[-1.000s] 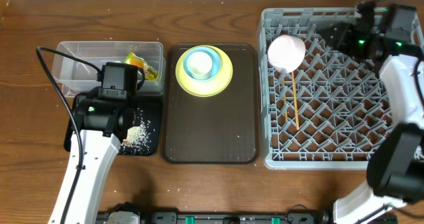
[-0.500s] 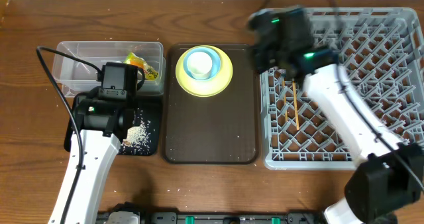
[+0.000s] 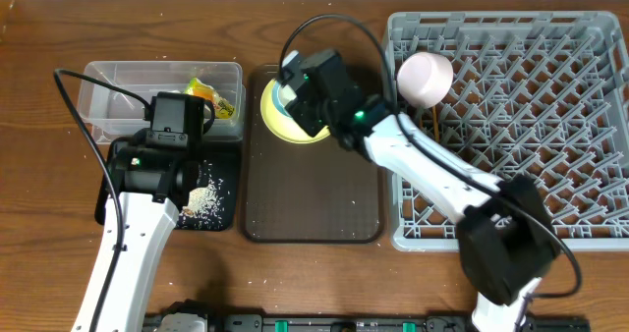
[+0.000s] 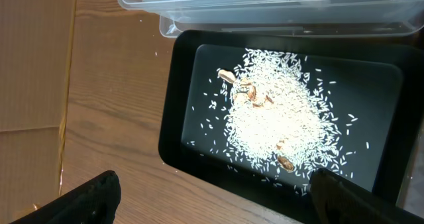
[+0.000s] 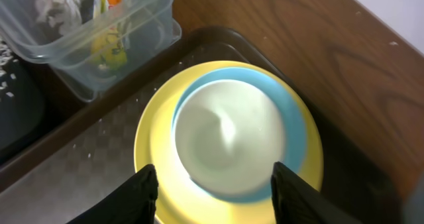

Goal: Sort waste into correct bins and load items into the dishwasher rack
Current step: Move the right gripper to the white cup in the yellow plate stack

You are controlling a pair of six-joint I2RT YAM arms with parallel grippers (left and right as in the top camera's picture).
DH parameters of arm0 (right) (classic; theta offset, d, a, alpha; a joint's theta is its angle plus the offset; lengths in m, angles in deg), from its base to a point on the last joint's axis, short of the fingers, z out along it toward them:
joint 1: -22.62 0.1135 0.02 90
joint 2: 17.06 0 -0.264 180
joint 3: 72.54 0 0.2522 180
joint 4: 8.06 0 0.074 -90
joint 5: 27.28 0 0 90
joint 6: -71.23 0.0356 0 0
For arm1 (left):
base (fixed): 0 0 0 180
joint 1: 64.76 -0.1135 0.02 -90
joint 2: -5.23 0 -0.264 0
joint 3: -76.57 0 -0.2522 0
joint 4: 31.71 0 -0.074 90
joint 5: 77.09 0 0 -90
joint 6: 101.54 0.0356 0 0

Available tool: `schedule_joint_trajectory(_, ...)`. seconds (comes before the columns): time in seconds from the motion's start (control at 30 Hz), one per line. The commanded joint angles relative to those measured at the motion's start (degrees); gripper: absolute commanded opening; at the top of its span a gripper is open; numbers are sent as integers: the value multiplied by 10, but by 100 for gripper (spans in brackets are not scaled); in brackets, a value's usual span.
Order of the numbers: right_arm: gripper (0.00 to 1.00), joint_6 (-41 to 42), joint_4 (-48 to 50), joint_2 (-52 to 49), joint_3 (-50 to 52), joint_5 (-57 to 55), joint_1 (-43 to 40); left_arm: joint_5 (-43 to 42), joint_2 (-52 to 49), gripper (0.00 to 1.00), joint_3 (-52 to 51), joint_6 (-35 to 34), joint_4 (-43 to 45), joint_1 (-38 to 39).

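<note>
Hovering above the stack, the right fingers (image 5: 147,194) stand half apart, empty, flanking the white cup (image 5: 228,134) nested in the blue bowl (image 5: 295,118) on the yellow plate (image 5: 151,151) directly beneath; left fingers (image 4: 89,197) gape empty over the rice (image 4: 271,118).

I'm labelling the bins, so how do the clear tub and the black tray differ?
The tub is see-through, while the tray is glossy black. The tub has tall walls and the tray is shallow. The tub holds a napkin and a wrapper, while the tray holds loose rice. Both are rectangular and sit side by side.
</note>
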Motion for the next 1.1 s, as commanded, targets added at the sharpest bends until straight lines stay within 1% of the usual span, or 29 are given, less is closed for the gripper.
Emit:
schedule_joint_trajectory(0.0,54,-12,15,-28,-2,-11,15,7,-1,94,5,3,-1,-2)
schedule_joint_trajectory(0.2,49,-12,14,-33,-2,-2,40,7,-1,94,5,3,-1,-2)
schedule_joint_trajectory(0.33,42,-12,-14,-33,-2,-2,56,7,-1,94,5,3,-1,-2)
schedule_joint_trajectory(0.53,44,-13,-55,-66,-2,-4,63,7,-1,94,5,3,-1,-2)
schedule_joint_trajectory(0.73,45,-13,-45,-103,-2,-9,57,7,-1,94,5,3,-1,-2)
schedule_joint_trajectory(0.87,46,-13,-27,-109,-2,-13,52,7,-1,94,5,3,-1,-2)
schedule_joint_trajectory(0.93,44,-13,-22,-110,-2,-13,52,7,-1,94,5,3,-1,-2)
schedule_joint_trajectory(1.0,37,-13,-23,-111,-2,-13,52,7,-1,94,5,3,-1,-2)
schedule_joint_trajectory(1.07,28,-12,-28,-110,-2,-13,52,7,-1,94,5,3,-1,-2)
